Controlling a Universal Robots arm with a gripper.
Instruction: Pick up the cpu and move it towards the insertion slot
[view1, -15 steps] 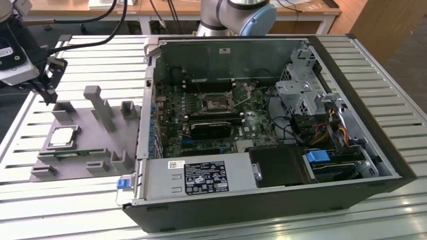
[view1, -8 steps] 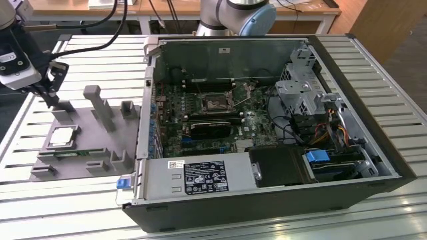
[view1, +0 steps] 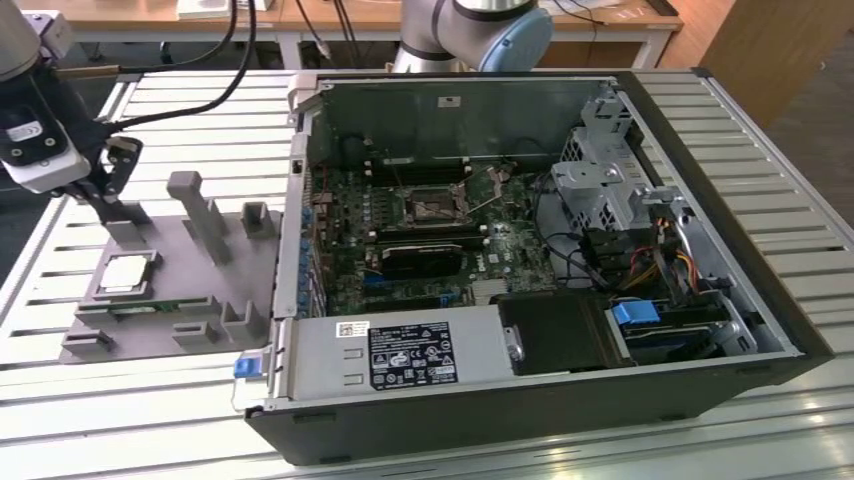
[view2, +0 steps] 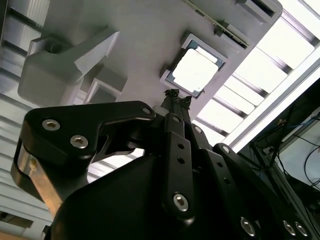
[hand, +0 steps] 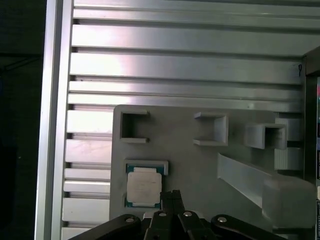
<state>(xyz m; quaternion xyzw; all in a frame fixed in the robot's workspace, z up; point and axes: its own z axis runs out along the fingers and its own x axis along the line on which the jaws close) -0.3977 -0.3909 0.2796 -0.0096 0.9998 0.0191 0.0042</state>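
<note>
Part of the arm (view1: 501, 35) beyond the exterior view's top edge; one cpu (hand: 142, 186) corner behind the fingers (hand: 168, 202).

Slatted alu table (view1: 200, 100) in bright light — wooden desk (view1: 627, 15), cabinet (view1: 781, 45) behind

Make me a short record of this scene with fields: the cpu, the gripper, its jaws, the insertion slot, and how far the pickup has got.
cpu: lies flat in its recess on the grey fixture plate, not held
gripper: over the fixture plate, tips close to the cpu's edge in the second wrist view; contact cannot be told
jaws: shut together, nothing between them
insertion slot: on the motherboard inside the open computer case, to the exterior view's right of the fixture plate
task status: cpu not yet picked up
</note>
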